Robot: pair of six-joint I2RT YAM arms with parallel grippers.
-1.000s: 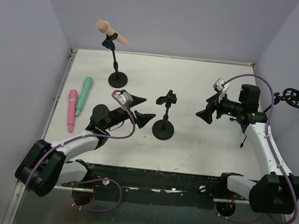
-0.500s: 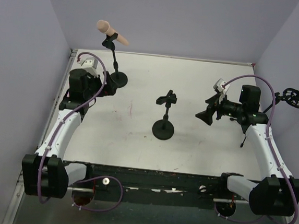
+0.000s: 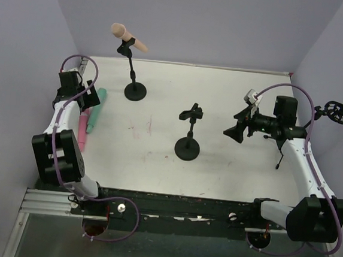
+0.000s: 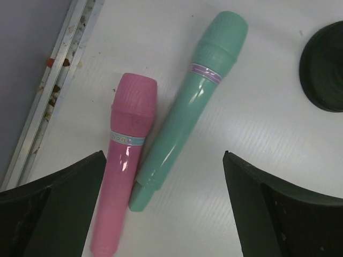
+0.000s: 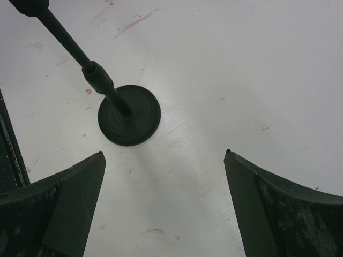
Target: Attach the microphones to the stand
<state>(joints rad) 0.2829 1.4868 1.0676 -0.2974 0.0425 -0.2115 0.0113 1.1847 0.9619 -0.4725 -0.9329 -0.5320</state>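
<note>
The left arm (image 3: 63,114) sits folded at the far left, left gripper (image 4: 163,156) spread wide, probably facing down; the right arm (image 3: 305,164) stretches inward, right gripper (image 5: 164,155) gaping too

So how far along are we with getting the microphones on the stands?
One of three looks done: the peach microphone sits clipped in the back stand. Nothing is gripped yet; the left gripper hovers with open fingers over the pink microphone and the green microphone, both lying on the table. Those two remain, and the middle stand has an empty clip.
</note>
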